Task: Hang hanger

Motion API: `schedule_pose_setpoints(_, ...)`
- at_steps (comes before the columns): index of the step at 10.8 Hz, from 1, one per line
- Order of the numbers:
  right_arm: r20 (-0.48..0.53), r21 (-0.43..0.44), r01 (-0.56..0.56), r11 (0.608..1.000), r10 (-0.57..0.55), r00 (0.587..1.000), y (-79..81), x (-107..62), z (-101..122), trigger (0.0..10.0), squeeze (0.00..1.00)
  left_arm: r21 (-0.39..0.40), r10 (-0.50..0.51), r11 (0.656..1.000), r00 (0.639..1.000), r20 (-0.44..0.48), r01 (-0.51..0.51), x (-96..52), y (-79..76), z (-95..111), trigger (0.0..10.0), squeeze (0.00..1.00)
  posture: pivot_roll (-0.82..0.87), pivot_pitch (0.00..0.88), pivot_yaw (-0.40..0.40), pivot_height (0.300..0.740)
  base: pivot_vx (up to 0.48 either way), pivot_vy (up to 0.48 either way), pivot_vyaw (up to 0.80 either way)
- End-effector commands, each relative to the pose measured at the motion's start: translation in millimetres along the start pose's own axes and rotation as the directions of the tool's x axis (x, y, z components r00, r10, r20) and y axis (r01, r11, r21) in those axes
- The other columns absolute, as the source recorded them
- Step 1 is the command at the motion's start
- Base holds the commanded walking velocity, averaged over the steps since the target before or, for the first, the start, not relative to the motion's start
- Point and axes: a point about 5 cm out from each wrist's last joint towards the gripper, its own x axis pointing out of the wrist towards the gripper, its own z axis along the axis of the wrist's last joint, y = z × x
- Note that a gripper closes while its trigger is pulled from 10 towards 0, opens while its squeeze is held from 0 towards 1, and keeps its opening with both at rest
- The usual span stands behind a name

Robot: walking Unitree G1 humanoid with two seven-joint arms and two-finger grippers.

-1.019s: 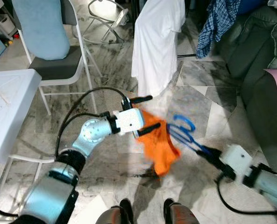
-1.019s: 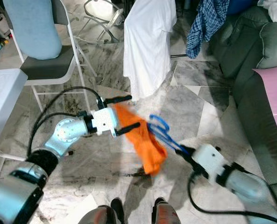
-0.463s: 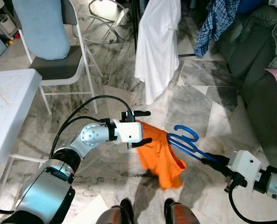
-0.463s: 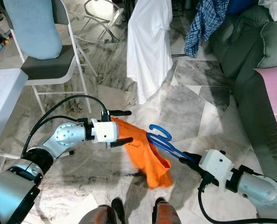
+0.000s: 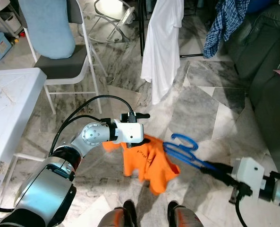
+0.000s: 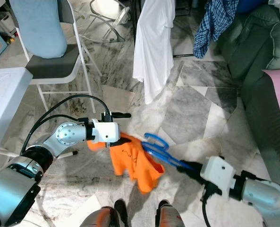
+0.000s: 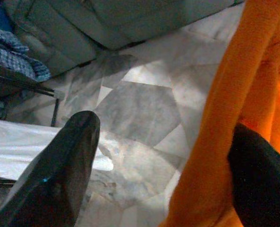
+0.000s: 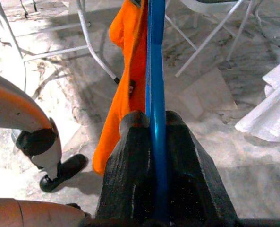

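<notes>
A: Where was the blue hanger (image 5: pixel 183 150)?

B: Low in the head views, just right of centre, out over the marble floor (image 5: pixel 196 109). It ran from the right gripper (image 5: pixel 216 166) at about four o'clock up toward ten o'clock, its hook end nearest the orange garment (image 5: pixel 147 160).

A: And the right gripper's fingers (image 8: pixel 130 184)?

B: Pressed together on the hanger's blue bar, one black finger on each side of it, as the right wrist view showed.

A: What was the left gripper (image 5: pixel 140 127) doing?

B: It sat just left of centre. Its fingers (image 7: pixel 64 175) stood spread apart, the orange cloth lying against the lower one. The garment drooped from there toward five o'clock and hung beside the hanger's far end.

A: What lay around them?

B: A white shirt (image 5: pixel 163 42) hung at twelve o'clock, a folding chair (image 5: pixel 59 52) stood at ten o'clock, a dark sofa (image 5: pixel 267 61) at two o'clock, and a white table (image 5: pixel 7 109) at nine o'clock.
</notes>
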Motion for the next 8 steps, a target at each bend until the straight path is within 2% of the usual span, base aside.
schedule_pose_setpoints(1,0.031,-0.017,-0.032,0.999,0.033,0.999,1.8,-1.4,7.8,10.0,0.0,-0.004,-0.026,1.0,0.999,-0.021,0.026,-3.2,-0.1,-3.6,0.0,0.0,-0.28,0.249,0.152,0.74,0.0,0.0,0.0)
schedule_pose_setpoints(2,0.008,-0.029,-0.03,0.999,0.03,1.0,1.5,-3.0,5.4,10.0,0.0,-0.024,-0.044,0.999,0.999,-0.022,0.043,-3.7,2.1,-3.5,0.0,0.0,-0.28,0.249,0.153,0.74,0.0,0.0,0.0)
schedule_pose_setpoints(3,-0.016,-0.078,-0.002,0.997,0.001,1.0,-1.9,-3.1,2.6,10.0,0.0,-0.036,-0.063,0.997,0.998,-0.03,0.062,-5.1,3.7,-4.4,0.0,0.0,-0.28,0.251,0.155,0.74,0.0,0.0,0.0)
schedule_pose_setpoints(5,-0.01,-0.144,0.076,0.987,-0.078,0.997,-15.9,-3.8,5.2,10.0,0.0,-0.024,-0.095,0.995,0.994,-0.054,0.094,-4.9,1.9,-6.1,0.0,0.0,-0.28,0.253,0.158,0.74,0.0,0.0,0.0)
schedule_pose_setpoints(8,-0.019,-0.18,0.073,0.981,-0.078,0.997,-19.3,-2.2,4.5,10.0,0.0,-0.012,-0.132,0.991,0.99,-0.056,0.132,-1.7,0.8,-3.9,0.0,0.0,-0.28,0.256,0.161,0.74,0.0,0.0,0.0)
